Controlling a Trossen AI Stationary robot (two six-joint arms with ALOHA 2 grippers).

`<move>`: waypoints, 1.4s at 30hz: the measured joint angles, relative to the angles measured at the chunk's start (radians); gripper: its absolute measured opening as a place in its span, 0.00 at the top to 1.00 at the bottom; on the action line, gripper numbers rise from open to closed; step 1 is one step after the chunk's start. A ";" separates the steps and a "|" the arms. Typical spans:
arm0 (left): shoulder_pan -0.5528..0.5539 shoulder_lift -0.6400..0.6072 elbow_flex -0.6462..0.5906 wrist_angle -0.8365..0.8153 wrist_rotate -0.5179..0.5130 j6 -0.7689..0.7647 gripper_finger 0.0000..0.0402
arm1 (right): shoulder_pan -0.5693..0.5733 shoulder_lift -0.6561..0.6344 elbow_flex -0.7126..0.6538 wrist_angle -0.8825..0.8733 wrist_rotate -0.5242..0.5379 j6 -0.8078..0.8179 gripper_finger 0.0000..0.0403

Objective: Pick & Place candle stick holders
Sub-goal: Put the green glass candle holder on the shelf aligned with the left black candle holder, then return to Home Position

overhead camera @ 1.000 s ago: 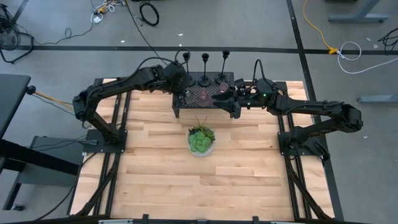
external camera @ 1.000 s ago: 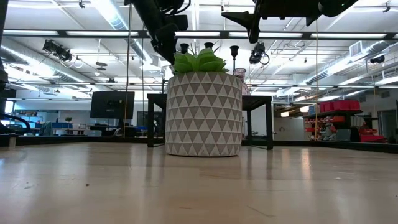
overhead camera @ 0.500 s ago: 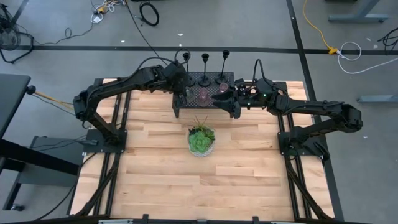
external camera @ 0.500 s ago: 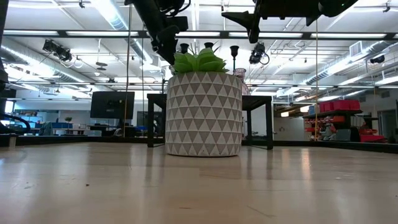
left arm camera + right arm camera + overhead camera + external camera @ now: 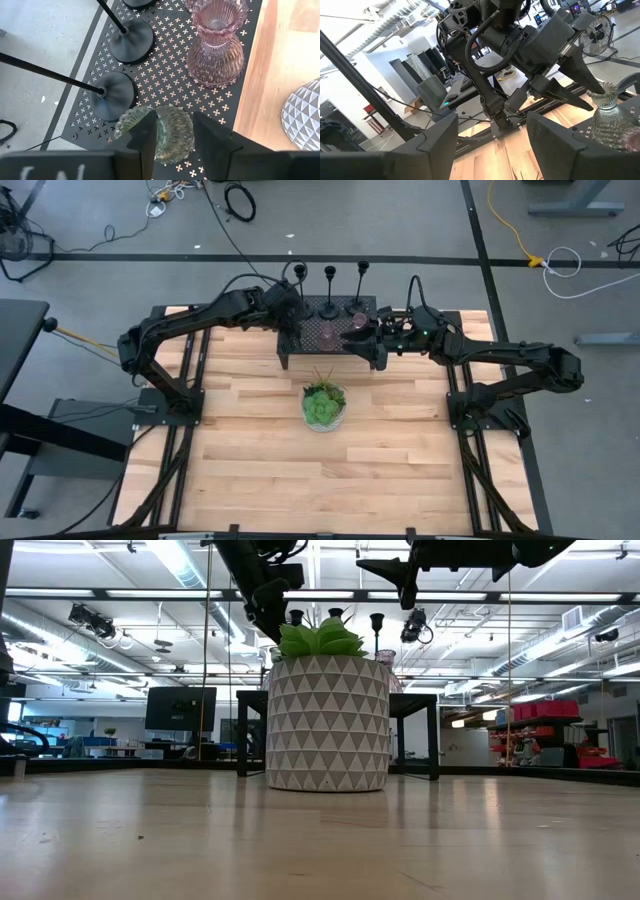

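Observation:
Three slim black candle stick holders (image 5: 330, 290) stand by their round bases (image 5: 112, 95) along the far side of the black mesh rack (image 5: 165, 75). A pink glass cup (image 5: 215, 45) stands on the rack nearer. A greenish glass cup (image 5: 167, 142) stands on the rack's left end. My left gripper (image 5: 172, 135) slants down over it, open, one finger on each side of the cup. My right gripper (image 5: 492, 145) hovers level at the rack's right end (image 5: 352, 335), open, with nothing between its fingers. My left gripper has its two fingers (image 5: 145, 137) close against opposite sides of the greenish cup's upper part (image 5: 175, 127), coming from above at a slant. I cannot tell whether they touch it. The cup stands upright with its base on the rack.
A green plant in a triangle-patterned pot (image 5: 323, 405) stands on the wooden table just in front of the rack. Another pink cup (image 5: 357, 320) stands on the rack near my right gripper. The table's near half lies free.

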 joint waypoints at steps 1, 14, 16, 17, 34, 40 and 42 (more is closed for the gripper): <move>-0.002 0.000 0.000 0.000 0.000 0.000 0.67 | 0.000 0.000 0.000 0.000 0.000 0.000 0.41; -0.052 -0.036 0.000 0.030 -0.136 0.053 0.65 | 0.000 0.000 0.000 0.000 0.000 0.000 0.41; -0.057 -0.053 0.000 0.066 -0.154 0.050 0.65 | 0.000 0.000 0.000 0.000 0.000 0.000 0.41; -0.057 -0.063 0.000 0.075 -0.151 0.044 0.65 | 0.000 0.000 0.000 0.000 0.000 0.000 0.41; -0.133 -0.322 0.000 -0.072 0.183 0.002 0.65 | 0.000 0.000 0.000 0.000 0.000 0.000 0.41; -0.154 -0.428 0.000 -0.207 0.232 -0.042 0.65 | 0.000 0.000 0.000 0.000 0.000 0.000 0.41; -0.169 -0.466 -0.005 -0.232 0.252 -0.045 0.65 | 0.000 0.000 0.000 0.000 0.000 0.000 0.41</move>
